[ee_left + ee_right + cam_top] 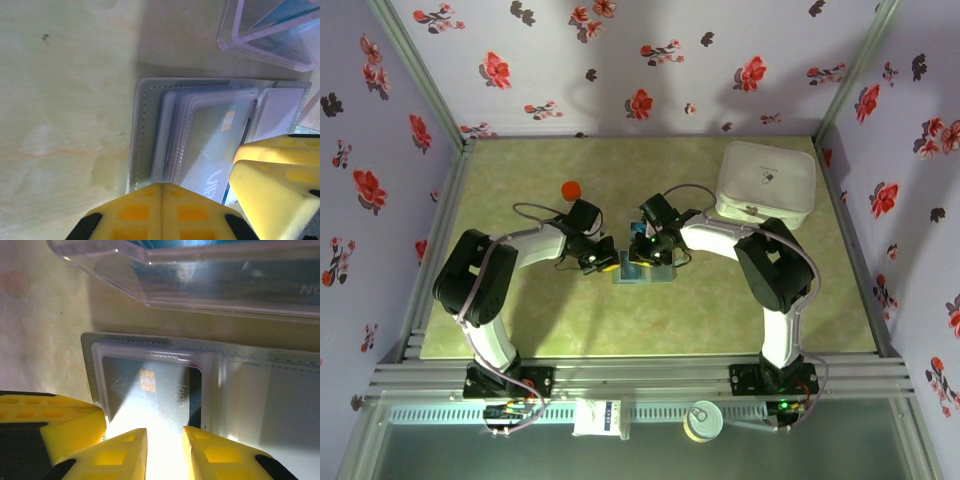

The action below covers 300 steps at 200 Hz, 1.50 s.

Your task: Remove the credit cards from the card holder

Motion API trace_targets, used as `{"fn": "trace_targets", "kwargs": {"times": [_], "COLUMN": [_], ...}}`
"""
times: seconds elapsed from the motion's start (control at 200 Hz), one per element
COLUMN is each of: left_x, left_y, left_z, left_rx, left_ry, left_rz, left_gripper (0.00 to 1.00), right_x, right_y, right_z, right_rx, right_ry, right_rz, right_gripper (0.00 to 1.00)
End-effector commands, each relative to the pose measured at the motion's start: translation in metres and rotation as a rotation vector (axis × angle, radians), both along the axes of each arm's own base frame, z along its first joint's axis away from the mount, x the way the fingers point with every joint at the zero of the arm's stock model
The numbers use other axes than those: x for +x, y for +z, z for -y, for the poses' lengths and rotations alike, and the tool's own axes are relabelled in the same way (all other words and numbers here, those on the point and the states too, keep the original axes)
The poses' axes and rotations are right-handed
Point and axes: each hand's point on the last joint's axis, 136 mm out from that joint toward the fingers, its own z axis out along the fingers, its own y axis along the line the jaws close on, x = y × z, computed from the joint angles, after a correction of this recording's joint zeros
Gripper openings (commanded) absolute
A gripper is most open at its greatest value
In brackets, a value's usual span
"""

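The card holder (642, 276) lies open on the table between both arms, its grey stitched border (141, 130) (89, 356) framing clear sleeves. A credit card (150, 387) with a gold chip sits inside a sleeve, also in the left wrist view (215, 135). My left gripper (162, 189) (603, 263) is shut, its tips meeting at the near edge of the sleeves; whether they pinch a sleeve is hidden. My right gripper (165, 442) (655, 257) hovers over the chip card with a narrow gap between its jaws, nothing gripped. Each wrist view shows the other gripper's yellow fingers (275, 180) (60, 427) close by.
A clear plastic square (270, 37) (210, 280) lies just beyond the holder with something blue in it. A big white rounded box (767, 183) stands at the back right. A small red object (571, 189) rests at the back left. Flowered walls enclose the table.
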Motion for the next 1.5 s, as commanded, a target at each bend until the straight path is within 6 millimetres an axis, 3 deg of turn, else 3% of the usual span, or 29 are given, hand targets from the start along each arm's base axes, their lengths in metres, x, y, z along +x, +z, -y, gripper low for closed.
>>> {"fn": "trace_targets", "kwargs": {"times": [0.0,0.325,0.89,1.305,1.495], "left_x": [0.002,0.001,0.011,0.014,0.012], "left_y": [-0.007,-0.007,0.016,0.036,0.034], "left_z": [-0.006,-0.008,-0.002,0.007,0.011], "left_rx": [0.033,0.041,0.011,-0.033,-0.029], "left_ry": [-0.003,-0.011,-0.013,-0.019,-0.028], "left_rz": [-0.009,-0.012,0.024,0.047,0.041], "left_gripper": [0.04,0.04,0.04,0.04,0.04], "right_x": [-0.002,-0.002,0.001,0.005,0.003], "right_y": [-0.003,-0.005,-0.003,0.013,0.017], "right_z": [-0.001,0.008,0.016,0.024,0.023], "right_rx": [-0.019,-0.063,-0.087,-0.085,-0.060], "right_ry": [0.027,0.030,0.035,0.023,0.018], "right_rz": [-0.001,0.012,0.027,0.072,0.066], "right_gripper": [0.26,0.26,0.27,0.26,0.26]}}
